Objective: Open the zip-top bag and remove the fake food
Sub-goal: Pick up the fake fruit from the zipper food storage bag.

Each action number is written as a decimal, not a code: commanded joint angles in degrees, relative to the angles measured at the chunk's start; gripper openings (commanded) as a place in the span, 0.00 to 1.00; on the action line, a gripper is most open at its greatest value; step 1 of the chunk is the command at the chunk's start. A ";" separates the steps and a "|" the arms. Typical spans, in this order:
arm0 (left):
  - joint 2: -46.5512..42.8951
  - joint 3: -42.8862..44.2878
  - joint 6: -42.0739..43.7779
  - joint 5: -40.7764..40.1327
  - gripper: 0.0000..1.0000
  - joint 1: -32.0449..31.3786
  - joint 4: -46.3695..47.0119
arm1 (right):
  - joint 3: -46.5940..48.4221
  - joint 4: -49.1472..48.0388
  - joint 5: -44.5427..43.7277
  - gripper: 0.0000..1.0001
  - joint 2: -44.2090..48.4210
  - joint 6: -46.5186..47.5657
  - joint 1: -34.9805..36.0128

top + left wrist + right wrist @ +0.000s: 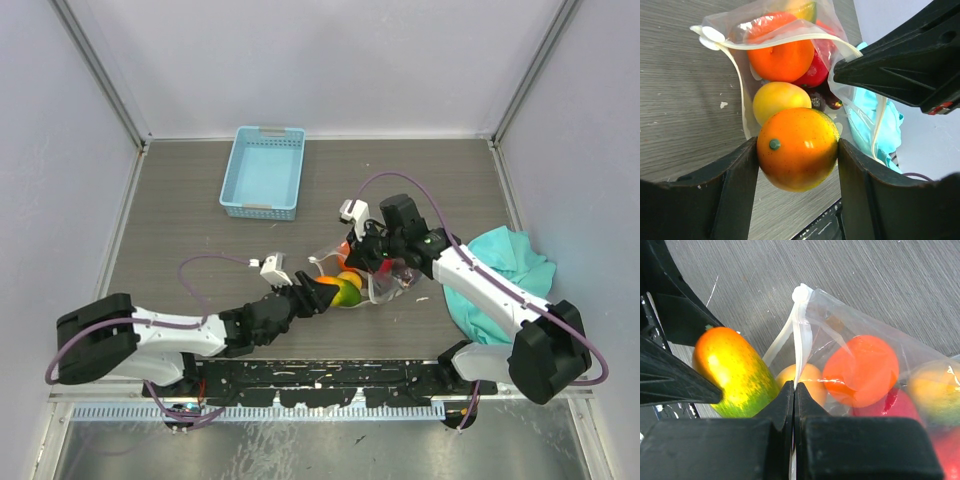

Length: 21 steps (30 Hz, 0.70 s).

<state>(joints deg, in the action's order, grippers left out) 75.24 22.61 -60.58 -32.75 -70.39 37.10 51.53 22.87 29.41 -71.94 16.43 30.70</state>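
The clear zip-top bag (378,282) lies open at mid-table, its mouth facing my left arm. My right gripper (794,389) is shut on the bag's white zip strip (801,325), holding one lip up. Inside lie fake food pieces: an orange ball (781,52), a yellow one (776,101), a red one (815,74). My left gripper (798,150) is shut on an orange-and-green mango-like fruit (797,148), just outside the bag's mouth and above the table. The same mango-like fruit (735,372) shows in the right wrist view beside the zip strip.
A light blue basket (263,170) stands at the back, left of centre. A teal cloth (505,265) lies bunched at the right under my right arm. Walls close the table on three sides.
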 commanded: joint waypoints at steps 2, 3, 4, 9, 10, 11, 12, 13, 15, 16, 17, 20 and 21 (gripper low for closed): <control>-8.75 -0.22 3.65 -2.85 0.00 -0.27 -6.60 | 0.81 -0.56 1.52 0.01 2.54 0.80 -0.64; -10.19 -0.20 4.18 -3.06 0.00 -0.27 -7.98 | 0.83 -0.56 1.59 0.01 2.53 0.78 -0.71; -11.71 -0.36 4.60 -3.35 0.00 -0.27 -9.07 | 0.79 -0.55 1.65 0.01 2.53 0.80 -0.72; -18.35 -2.57 5.53 -5.17 0.00 -0.34 -10.94 | 0.82 -0.46 2.04 0.01 2.51 0.80 -0.90; -19.57 -2.79 5.74 -5.40 0.00 -0.29 -11.70 | 0.78 -0.51 2.05 0.01 2.50 0.79 -0.90; -20.81 -2.91 6.05 -5.58 0.00 -0.28 -12.44 | 0.81 -0.47 2.14 0.01 2.50 0.80 -0.90; -22.01 -3.01 6.53 -5.89 0.00 -0.31 -13.25 | 0.77 -0.45 2.21 0.01 2.43 0.81 -0.98; -23.05 -3.01 7.05 -6.27 0.00 -0.26 -13.81 | 0.82 -0.43 2.28 0.01 2.42 0.86 -1.01; -25.16 -3.01 8.18 -6.88 0.00 -0.19 -14.60 | 0.85 -0.38 2.44 0.01 2.28 0.89 -1.04; -26.29 -3.01 8.86 -7.19 0.00 -0.15 -14.91 | 0.79 -0.31 2.48 0.01 2.24 0.89 -1.06; -27.47 -3.01 9.58 -7.37 0.00 0.06 -15.12 | 0.81 -0.29 2.54 0.01 2.18 0.89 -1.08; -29.98 -2.89 11.14 -7.27 0.00 1.04 -16.40 | 0.77 -0.21 2.79 0.01 2.11 0.88 -1.25; -30.67 -2.79 11.51 -7.18 0.00 1.45 -16.93 | 0.79 -0.20 2.86 0.01 2.11 0.90 -1.30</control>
<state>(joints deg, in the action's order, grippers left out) 47.75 19.40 -52.93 -37.39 -70.08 21.28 51.53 23.77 30.79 -71.59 16.64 29.80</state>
